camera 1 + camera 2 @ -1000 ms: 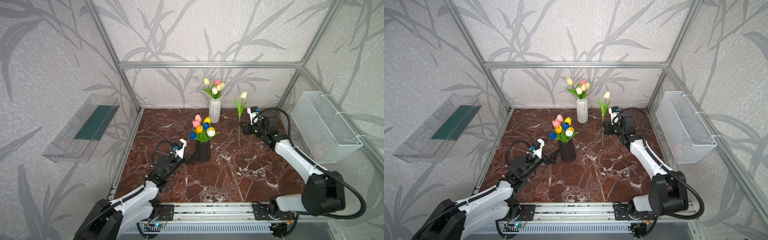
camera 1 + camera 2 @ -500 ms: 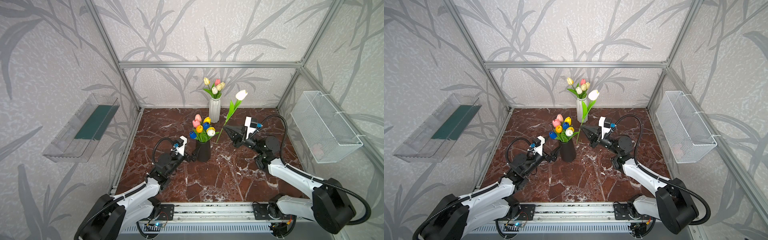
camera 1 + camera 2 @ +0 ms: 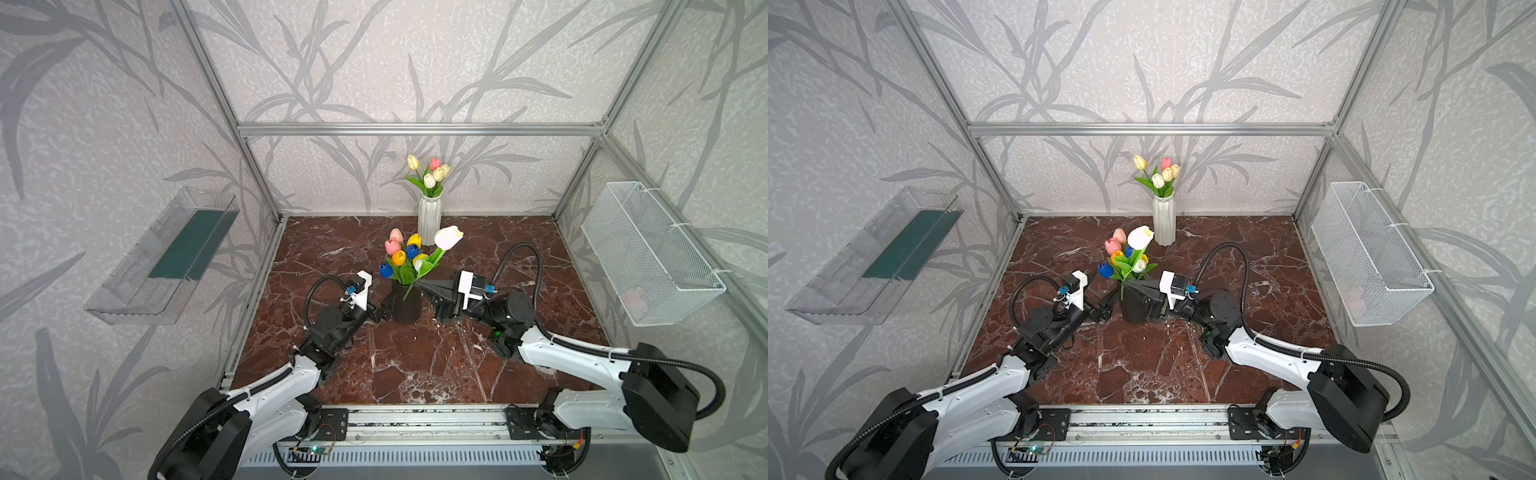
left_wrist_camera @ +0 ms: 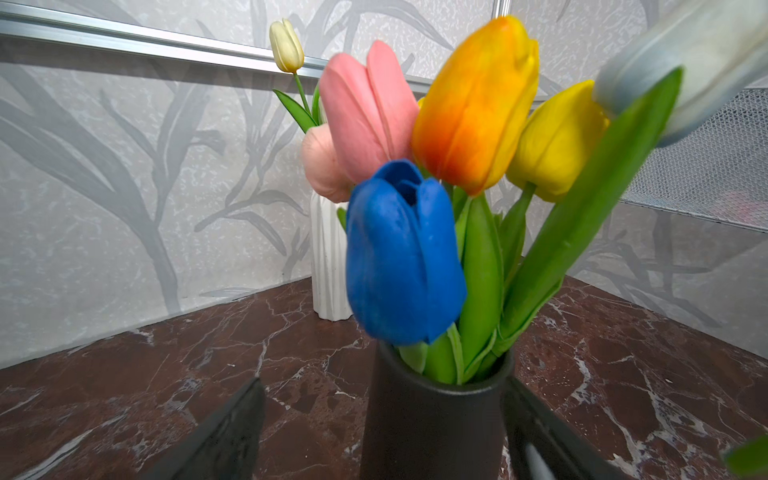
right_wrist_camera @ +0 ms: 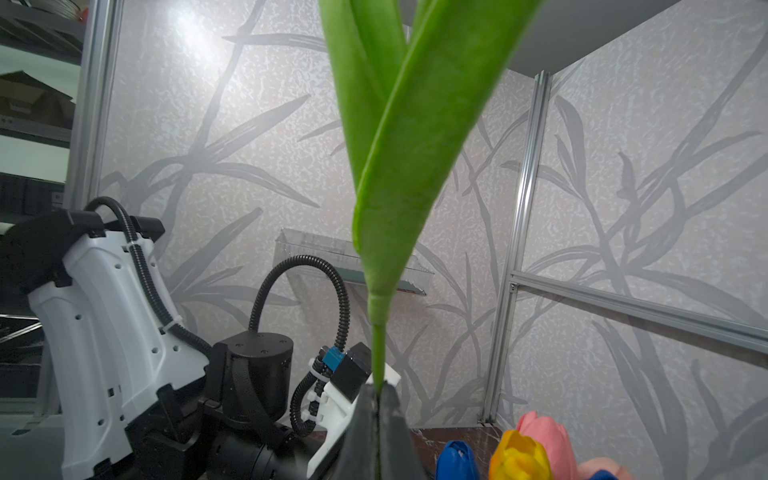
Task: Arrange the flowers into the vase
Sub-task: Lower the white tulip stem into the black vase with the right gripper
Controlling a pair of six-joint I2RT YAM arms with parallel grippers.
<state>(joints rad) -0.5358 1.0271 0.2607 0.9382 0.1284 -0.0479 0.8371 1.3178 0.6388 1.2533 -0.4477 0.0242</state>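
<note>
A black vase (image 3: pixel 406 309) (image 3: pixel 1133 307) stands mid-table holding several flowers (image 3: pixel 405 253): pink, orange, yellow and blue tulips. My right gripper (image 3: pixel 419 286) (image 5: pixel 377 390) is shut on the thin green stem (image 5: pixel 378 353) of a white tulip (image 3: pixel 448 237) (image 3: pixel 1140 237), which leans over the vase's mouth. The stem's lower end hangs at the rim. My left gripper (image 3: pixel 382 309) (image 4: pixel 385 382) is open, one finger on each side of the black vase (image 4: pixel 432 428). One finger (image 4: pixel 536 432) is close against the vase wall; the other stands apart.
A white ribbed vase (image 3: pixel 429 216) (image 4: pixel 328 266) with cream, white and pink tulips stands at the back wall. A clear plastic tray (image 3: pixel 166 257) hangs on the left wall and a white wire basket (image 3: pixel 648 253) on the right wall.
The right arm swung the white tulip from the back right, forward and left, to the black vase. The left gripper's jaws have narrowed a little around the vase.
</note>
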